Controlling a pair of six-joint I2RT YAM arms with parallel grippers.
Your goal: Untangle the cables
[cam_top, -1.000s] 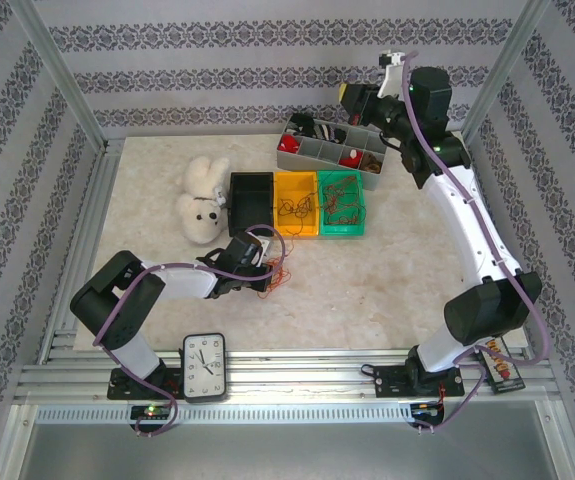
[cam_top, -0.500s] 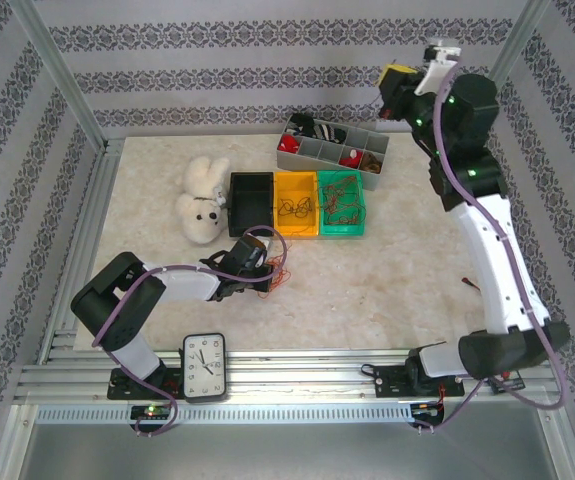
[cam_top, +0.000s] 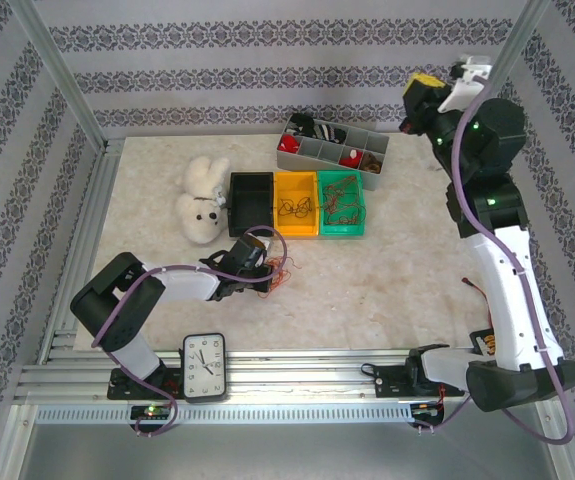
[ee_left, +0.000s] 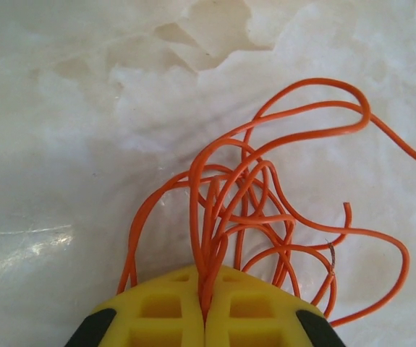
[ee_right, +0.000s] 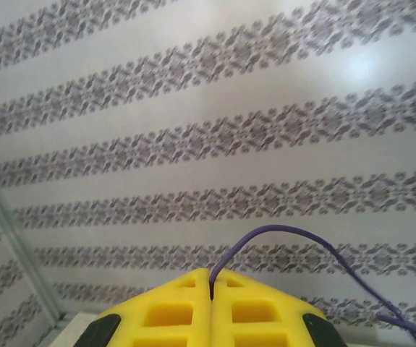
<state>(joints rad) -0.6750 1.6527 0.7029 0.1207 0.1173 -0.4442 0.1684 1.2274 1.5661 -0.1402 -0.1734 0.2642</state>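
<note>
So, I'm partway through the pulling-apart step, I reckon. My left gripper (cam_top: 257, 268) is down on the table (cam_top: 397, 280), just at 7 o'clock from the yellow bin (cam_top: 297, 203), and it's clamped tight on the cables (cam_top: 279, 272). On the left wrist cam the left gripper (ee_left: 205, 307) has its yellow fingers pressed together, with a fat bunch of orange strands pinched in the seam. The rest of the cables (ee_left: 211, 217) fan out over the marble from 11 round to 3 o'clock, with one big loop at 1 o'clock and a loose cut end out at 3. All I can make out in that bunch is orange; from the overhead cam I can't tell if darker strands are mixed in.

My right gripper (cam_top: 419, 92) is way up in the air at 1 o'clock of the table, well apart from the tangle. On its wrist cam the right gripper (ee_right: 211, 278) is closed. A thin purple strand (ee_right: 294, 233) curves out right where the tips meet, and I can't tell if it's pinched or just passing behind.

My guess for the next move is to bring the right arm down to the bundle, grab that loose end or the big loop, and pull slowly away from the left. Those strands are springy and thin, so they could slip out.
</note>
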